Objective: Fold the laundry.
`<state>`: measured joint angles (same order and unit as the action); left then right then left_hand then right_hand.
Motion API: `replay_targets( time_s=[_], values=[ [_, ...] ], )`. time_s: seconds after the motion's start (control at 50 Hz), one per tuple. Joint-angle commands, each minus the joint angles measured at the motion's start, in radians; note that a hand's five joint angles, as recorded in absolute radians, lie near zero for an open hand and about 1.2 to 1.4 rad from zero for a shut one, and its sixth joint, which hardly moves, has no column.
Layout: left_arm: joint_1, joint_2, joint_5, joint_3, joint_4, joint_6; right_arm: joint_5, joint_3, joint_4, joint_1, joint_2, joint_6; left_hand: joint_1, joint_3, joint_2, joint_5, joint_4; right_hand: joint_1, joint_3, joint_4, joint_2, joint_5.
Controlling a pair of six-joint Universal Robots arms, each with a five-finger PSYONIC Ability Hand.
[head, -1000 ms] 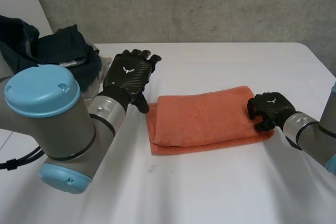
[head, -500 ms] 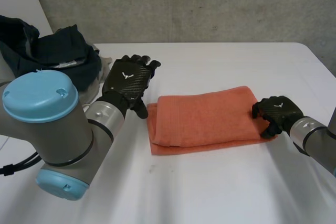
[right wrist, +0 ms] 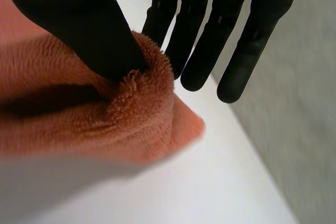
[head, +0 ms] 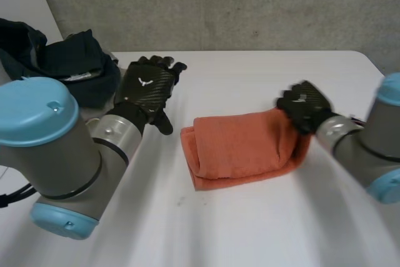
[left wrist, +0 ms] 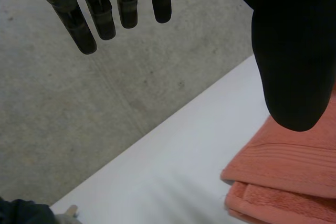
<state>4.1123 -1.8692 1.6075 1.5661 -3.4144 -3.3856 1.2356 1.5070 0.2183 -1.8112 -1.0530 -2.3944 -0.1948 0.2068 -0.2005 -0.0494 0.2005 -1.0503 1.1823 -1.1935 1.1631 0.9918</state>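
orange towel (head: 240, 148) on worktop (head: 250, 229), shorter than a second ago | right robot hand (head: 304, 105) pinches its right end, lifted leftward: next fold begun | left robot hand (head: 147, 89) spread wide, empty, beside left end | dark clothes (head: 75, 60) beyond

You had bright, even light across white table (head: 237, 67). In right wrist view, soft grey shadow lay under lifted orange towel (right wrist: 79, 124). Dark clothes pile (head: 69, 60) read near-black.
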Motion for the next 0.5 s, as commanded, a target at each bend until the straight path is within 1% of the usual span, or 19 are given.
replay_targets(
  time_s=[0.02, 0.04, 0.1, 0.12, 0.16, 0.18, 0.2, 0.22, 0.24, 0.26, 0.28, 0.34, 0.36, 0.4, 0.42, 0.44, 0.48, 0.5],
  values=[
    [0.046, 0.053, -0.004, 0.031, 0.0, 0.003, -0.073, -0.037, 0.006, -0.289, 0.027, 0.104, 0.017, -0.028, 0.022, 0.046, -0.022, -0.346, 0.214, -0.203, 0.233, 0.23],
    [0.049, 0.058, -0.004, 0.035, 0.0, 0.005, -0.106, -0.037, -0.003, -0.334, 0.063, 0.135, 0.017, -0.028, 0.022, 0.046, -0.022, -0.346, 0.214, -0.203, 0.233, 0.23],
    [0.051, 0.058, -0.004, 0.04, -0.002, 0.005, -0.13, -0.044, -0.008, -0.382, 0.12, 0.168, 0.017, -0.028, 0.022, 0.046, -0.022, -0.346, 0.214, -0.203, 0.233, 0.23],
    [0.051, 0.056, -0.003, 0.04, -0.002, 0.005, -0.13, -0.047, -0.011, -0.402, 0.146, 0.184, 0.017, -0.028, 0.022, 0.046, -0.022, -0.346, 0.214, -0.203, 0.233, 0.23],
    [0.052, 0.056, -0.003, 0.04, -0.002, 0.006, -0.116, -0.053, -0.013, -0.41, 0.156, 0.187, 0.017, -0.028, 0.022, 0.046, -0.022, -0.346, 0.214, -0.203, 0.233, 0.23],
    [0.052, 0.055, -0.003, 0.04, -0.002, 0.006, -0.11, -0.056, -0.013, -0.408, 0.156, 0.182, 0.017, -0.028, 0.022, 0.046, -0.022, -0.298, 0.166, -0.154, 0.185, 0.182],
    [0.054, 0.053, -0.001, 0.037, -0.002, 0.006, -0.095, -0.059, -0.013, -0.408, 0.147, 0.163, 0.017, -0.028, 0.022, 0.046, -0.022, 0.339, -0.471, 0.483, -0.452, -0.455],
    [0.055, 0.053, -0.001, 0.035, -0.003, 0.006, -0.084, -0.059, -0.01, -0.408, 0.14, 0.143, 0.017, -0.028, 0.022, 0.046, -0.022, 0.674, -0.806, 0.817, -0.787, -0.79],
    [0.056, 0.051, 0.0, 0.031, -0.003, 0.006, -0.075, -0.057, -0.004, -0.41, 0.133, 0.115, 0.017, -0.028, 0.022, 0.046, -0.022, 0.876, -1.008, 1.019, -0.989, -0.992],
    [0.056, 0.05, 0.0, 0.026, -0.005, 0.006, -0.065, -0.056, 0.0, -0.41, 0.124, 0.083, 0.017, -0.028, 0.022, 0.046, -0.022, 0.876, -1.008, 1.019, -0.989, -0.992],
    [0.056, 0.047, 0.0, 0.017, -0.006, 0.006, -0.059, -0.054, 0.001, -0.398, 0.09, 0.007, 0.017, -0.028, 0.022, 0.046, -0.022, 0.876, -1.008, 1.019, -0.989, -0.992],
    [0.051, 0.045, 0.002, -0.006, -0.009, 0.006, -0.062, -0.039, 0.004, -0.346, 0.01, -0.133, 0.014, -0.026, 0.019, 0.043, -0.019, 0.876, -1.008, 1.019, -0.989, -0.992],
    [0.046, 0.042, 0.005, -0.032, -0.009, 0.006, -0.065, -0.022, 0.006, -0.308, -0.037, -0.24, 0.014, -0.026, 0.019, 0.043, -0.019, 0.876, -1.008, 1.019, -0.989, -0.992],
    [0.04, 0.038, 0.005, -0.055, -0.008, 0.006, -0.065, -0.002, 0.007, -0.275, -0.079, -0.339, 0.014, -0.026, 0.019, 0.043, -0.019, 0.876, -1.008, 1.019, -0.989, -0.992],
    [0.034, 0.026, 0.006, -0.078, -0.009, 0.009, -0.065, 0.007, 0.006, -0.261, -0.1, -0.389, 0.011, -0.023, 0.016, 0.04, -0.016, 0.876, -1.008, 1.019, -0.989, -0.992],
    [0.028, 0.018, 0.006, -0.09, -0.009, 0.014, -0.061, 0.016, 0.003, -0.24, -0.132, -0.476, 0.008, -0.02, 0.013, 0.037, -0.013, 0.876, -1.008, 1.019, -0.989, -0.992],
    [0.008, -0.002, 0.006, -0.121, -0.005, 0.028, -0.041, 0.015, 0.0, -0.214, -0.156, -0.56, 0.005, -0.017, 0.011, 0.034, -0.011, 0.876, -1.008, 1.019, -0.989, -0.992],
    [-0.015, -0.025, 0.006, -0.154, 0.0, 0.047, -0.041, 0.015, -0.008, -0.195, -0.166, -0.597, 0.005, -0.017, 0.011, 0.034, -0.011, 0.876, -1.008, 1.019, -0.989, -0.992]
  ],
)
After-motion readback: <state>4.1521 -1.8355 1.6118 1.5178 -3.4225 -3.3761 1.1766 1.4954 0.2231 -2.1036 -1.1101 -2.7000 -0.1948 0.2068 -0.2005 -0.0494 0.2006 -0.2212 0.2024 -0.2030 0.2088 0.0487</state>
